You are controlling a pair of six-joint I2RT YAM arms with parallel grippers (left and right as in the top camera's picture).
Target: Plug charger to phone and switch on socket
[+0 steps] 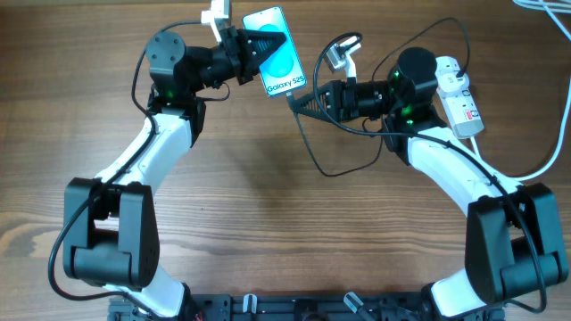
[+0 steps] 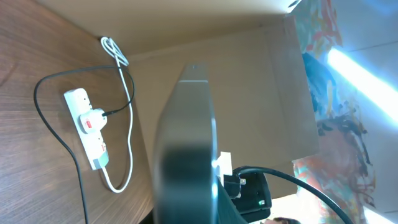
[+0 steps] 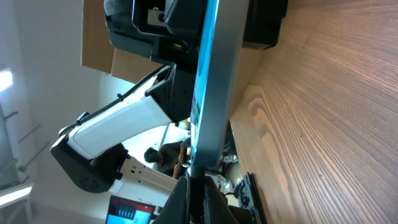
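Observation:
The phone [image 1: 278,53], turquoise face with "Galaxy S25" text, is held off the table by my left gripper [image 1: 260,46], which is shut on its upper part. In the left wrist view the phone [image 2: 186,143] is seen edge-on. My right gripper [image 1: 299,100] is shut on the charger's dark connector tip [image 3: 198,175], which touches the phone's bottom edge [image 3: 208,93]. The thin black cable [image 1: 332,160] loops back on the table to the socket [image 1: 457,96], a white power strip at the right; it also shows in the left wrist view [image 2: 89,127].
A thick white cord [image 1: 553,134] runs from the power strip toward the right table edge. A white plug head [image 2: 93,118] sits in the strip. A wall panel [image 2: 249,81] stands behind the table.

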